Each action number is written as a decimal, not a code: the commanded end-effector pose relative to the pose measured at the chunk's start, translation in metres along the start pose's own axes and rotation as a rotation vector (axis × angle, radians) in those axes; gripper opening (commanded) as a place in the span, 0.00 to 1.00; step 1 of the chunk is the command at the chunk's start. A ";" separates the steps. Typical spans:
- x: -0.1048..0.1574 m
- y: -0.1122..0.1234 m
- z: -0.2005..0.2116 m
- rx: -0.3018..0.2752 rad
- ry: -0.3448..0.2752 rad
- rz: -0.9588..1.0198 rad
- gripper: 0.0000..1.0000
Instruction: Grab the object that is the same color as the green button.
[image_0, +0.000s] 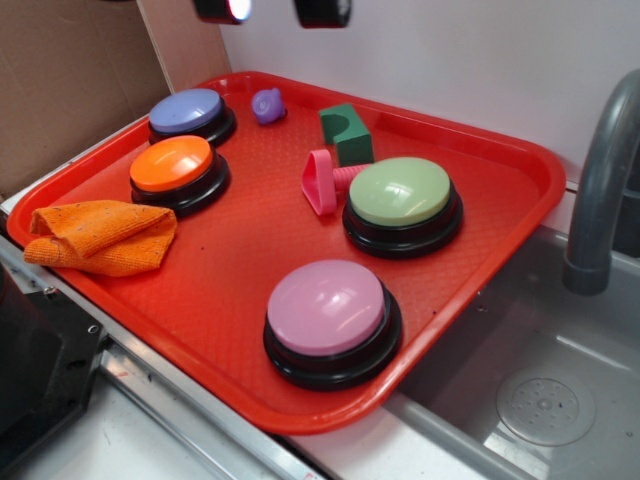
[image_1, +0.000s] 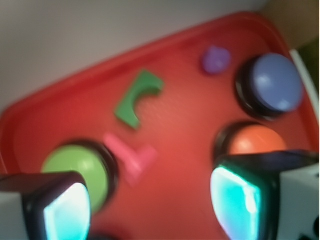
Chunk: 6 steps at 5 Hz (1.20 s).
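Resting free on the red tray (image_0: 520, 160): green block (image_0: 346, 133), green button (image_0: 400, 192); gripper (image_1: 150, 205) seemingly spread, empty.

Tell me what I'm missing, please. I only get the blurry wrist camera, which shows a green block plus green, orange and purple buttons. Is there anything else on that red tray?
Observer: Yes, a pink dome button sits near the front edge of the red tray, outside your view.
Operator: Anything soft lying around?
Observer: A crumpled orange cloth lies at the tray's edge, right beside the orange button.
Operator: Is the claw close to the green block?
Observer: No. The gripper hangs open high above the tray, its fingers only just showing at the top of the exterior picture. The dark green block lies free below.
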<state>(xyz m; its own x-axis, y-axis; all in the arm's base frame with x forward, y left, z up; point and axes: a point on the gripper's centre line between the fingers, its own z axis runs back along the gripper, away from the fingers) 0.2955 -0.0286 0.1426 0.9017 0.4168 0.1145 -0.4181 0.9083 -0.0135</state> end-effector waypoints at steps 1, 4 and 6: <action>0.032 -0.005 -0.040 -0.005 -0.126 0.132 1.00; 0.042 -0.003 -0.101 0.000 -0.096 0.140 1.00; 0.034 0.000 -0.112 -0.059 -0.078 0.141 0.00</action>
<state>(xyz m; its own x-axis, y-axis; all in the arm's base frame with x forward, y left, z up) 0.3327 -0.0180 0.0179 0.8285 0.5410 0.1444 -0.5383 0.8406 -0.0610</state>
